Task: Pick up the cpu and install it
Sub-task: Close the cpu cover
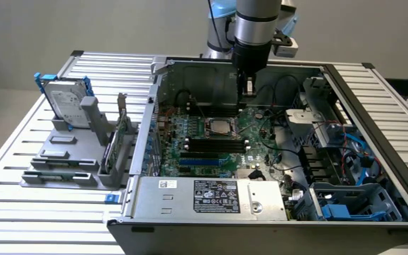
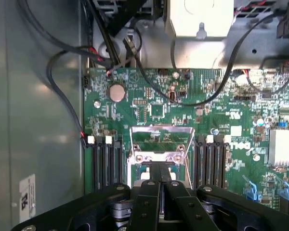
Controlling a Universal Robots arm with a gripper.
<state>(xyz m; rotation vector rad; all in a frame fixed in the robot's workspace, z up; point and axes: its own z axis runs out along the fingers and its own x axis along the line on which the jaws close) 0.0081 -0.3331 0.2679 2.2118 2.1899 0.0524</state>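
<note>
Exterior view: the small flat square cpu with a dull silver top (image 1: 218, 126) is seen in the socket of the green motherboard (image 1: 264, 139) at frame centre, apparently already seated. The black gripper (image 1: 245, 91) is poised just upper right of it, fingers (image 2: 149, 199) closed together on nothing.

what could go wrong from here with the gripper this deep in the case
1. The gripper is close to the metal socket frame; a skewed approach might hit it.
2. Memory slots flank the socket tightly, so sideways drift could strike them.
3. Loose black cables cross the motherboard nearby and might snag.
</note>
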